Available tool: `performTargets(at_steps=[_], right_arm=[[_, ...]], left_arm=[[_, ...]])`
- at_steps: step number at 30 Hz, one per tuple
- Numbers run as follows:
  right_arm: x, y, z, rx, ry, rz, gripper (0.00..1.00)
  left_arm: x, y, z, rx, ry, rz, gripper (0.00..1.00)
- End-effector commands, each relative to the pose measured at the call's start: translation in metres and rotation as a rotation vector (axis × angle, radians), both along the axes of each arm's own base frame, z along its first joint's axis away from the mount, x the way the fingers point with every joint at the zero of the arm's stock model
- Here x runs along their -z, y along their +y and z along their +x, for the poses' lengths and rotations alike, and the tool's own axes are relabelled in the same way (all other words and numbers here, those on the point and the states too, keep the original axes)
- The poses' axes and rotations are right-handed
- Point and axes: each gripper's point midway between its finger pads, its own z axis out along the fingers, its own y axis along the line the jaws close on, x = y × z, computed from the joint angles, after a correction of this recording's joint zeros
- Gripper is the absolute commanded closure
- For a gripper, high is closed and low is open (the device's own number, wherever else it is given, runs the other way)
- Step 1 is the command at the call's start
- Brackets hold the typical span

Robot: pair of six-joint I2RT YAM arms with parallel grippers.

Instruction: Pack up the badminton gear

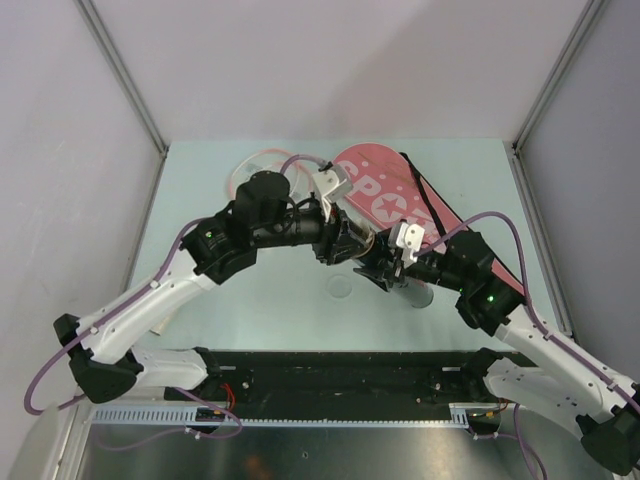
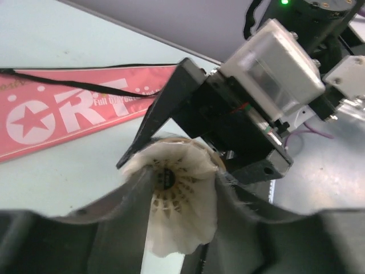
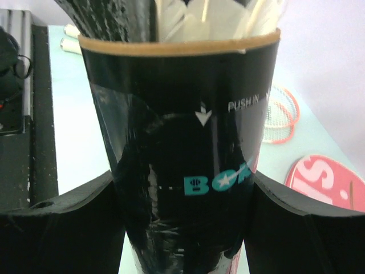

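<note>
My right gripper (image 3: 182, 222) squeezes the black tube (image 3: 182, 114); a shuttlecock (image 2: 185, 228) sits in its mouth, my left gripper's (image 2: 183, 185) hold unclear.

I work over a pale green table (image 1: 200, 300). A small round translucent disc (image 1: 340, 287) lies flat on it. At the near edge I see a black base plate (image 1: 340, 385) and a white slotted cable duct (image 1: 150, 413). Grey walls (image 1: 330, 60) with metal posts (image 1: 120, 70) stand around.

Racket (image 1: 250, 165) half hidden behind left arm (image 1: 225, 245)
</note>
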Motion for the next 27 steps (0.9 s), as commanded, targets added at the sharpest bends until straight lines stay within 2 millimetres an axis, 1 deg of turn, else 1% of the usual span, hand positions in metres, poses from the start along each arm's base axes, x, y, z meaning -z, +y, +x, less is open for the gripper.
performTargets(at_steps=[1,2,3,4,6,11,14,15,16,17,18,21,23,25,26,27], right_arm=[[-0.032,-0.001,-0.004,-0.009,-0.088,0.067,1.0],[-0.031,-0.001,-0.004,-0.006,-0.086,0.065,1.0],[-0.031,-0.001,-0.004,-0.006,-0.086,0.065,1.0],[-0.032,-0.001,-0.005,-0.006,-0.085,0.067,1.0],[-0.03,-0.002,-0.005,-0.005,-0.079,0.064,1.0],[-0.024,-0.001,-0.002,0.004,-0.066,0.049,1.0],[-0.027,0.001,-0.003,-0.006,-0.064,0.06,1.0],[-0.029,0.001,-0.002,-0.006,-0.073,0.067,1.0],[-0.029,0.003,-0.003,-0.012,-0.073,0.068,1.0],[-0.031,0.003,-0.003,-0.009,-0.078,0.071,1.0],[-0.03,0.003,-0.003,-0.011,-0.075,0.071,1.0],[-0.032,0.004,-0.003,-0.012,-0.078,0.077,1.0],[-0.03,0.004,-0.001,-0.006,-0.078,0.072,1.0],[-0.028,0.003,0.002,0.006,-0.079,0.062,1.0],[-0.026,0.003,0.003,0.011,-0.075,0.055,1.0],[-0.023,0.003,0.005,0.018,-0.074,0.048,1.0]], left_arm=[[-0.021,-0.006,-0.026,0.164,-0.033,-0.112,0.39],[-0.021,-0.004,-0.026,0.169,-0.026,-0.124,0.34],[-0.014,-0.004,-0.028,0.193,-0.004,-0.128,0.28],[-0.02,-0.001,-0.025,0.186,-0.006,-0.158,0.25],[-0.016,0.001,-0.024,0.199,0.009,-0.164,0.2],[-0.015,0.0,-0.03,0.239,0.027,-0.174,0.17],[-0.01,-0.003,-0.031,0.25,0.054,-0.166,0.15],[-0.005,-0.007,-0.028,0.254,0.073,-0.157,0.13],[-0.001,-0.01,-0.026,0.252,0.091,-0.15,0.07],[0.002,-0.013,-0.025,0.248,0.102,-0.144,0.06],[0.01,-0.017,-0.021,0.242,0.12,-0.129,0.06],[0.017,-0.022,-0.011,0.203,0.137,-0.115,0.07],[0.012,-0.02,-0.007,0.176,0.107,-0.121,0.07],[-0.006,-0.012,-0.008,0.158,0.053,-0.154,0.07],[-0.021,-0.002,-0.003,0.114,0.012,-0.181,0.07],[-0.028,0.004,0.001,0.082,-0.004,-0.195,0.06]])
